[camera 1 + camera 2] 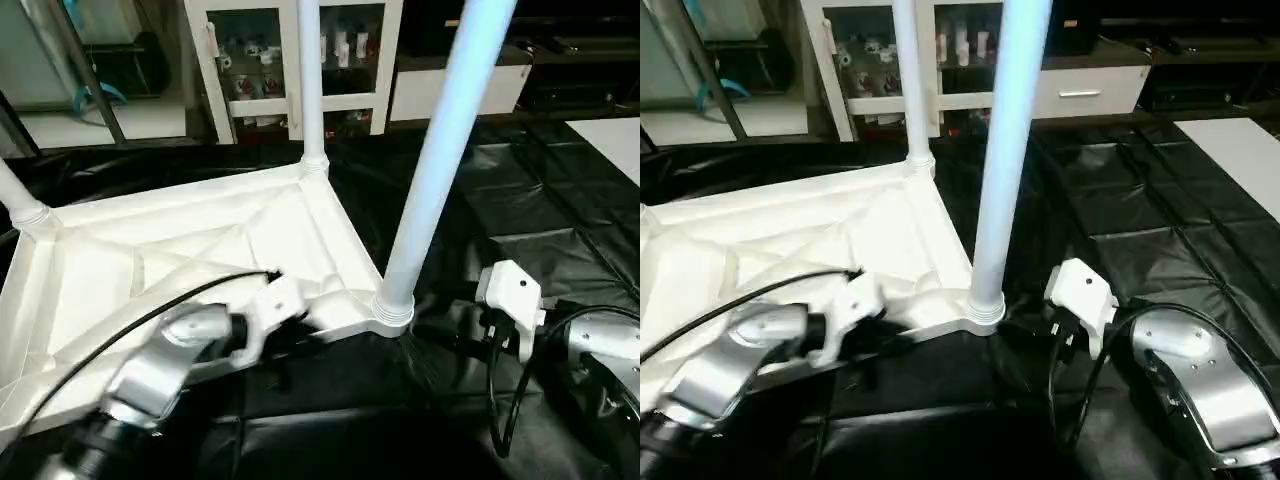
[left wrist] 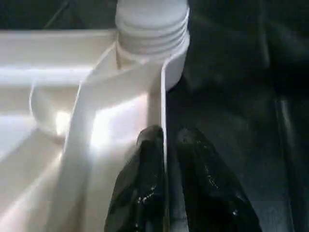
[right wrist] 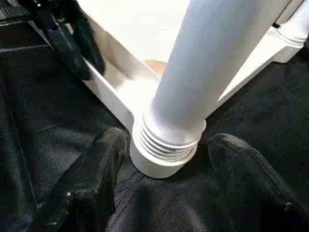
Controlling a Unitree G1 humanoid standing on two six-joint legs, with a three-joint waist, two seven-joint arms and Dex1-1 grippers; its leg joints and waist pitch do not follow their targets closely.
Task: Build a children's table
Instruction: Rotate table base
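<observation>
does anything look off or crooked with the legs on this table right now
No: the near leg stands upright, and the far leg stands straight. Moulded rings show above its corner socket, and it looks seated. The left gripper straddles the table top rim, slightly open; the right gripper straddles the socket, open.

Leg [image 1: 440, 150] tops beyond frame edge

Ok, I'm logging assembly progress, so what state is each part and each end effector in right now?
Table top: upside down on the black sheet, ribbed underside up.
Near leg: upright in its corner socket, moulded rings at its base.
Far leg: upright in its socket.
Left-corner leg: seated in its socket.
Left end effector: slightly open around the table top's rim.
Right end effector: open around the near leg's base.
</observation>
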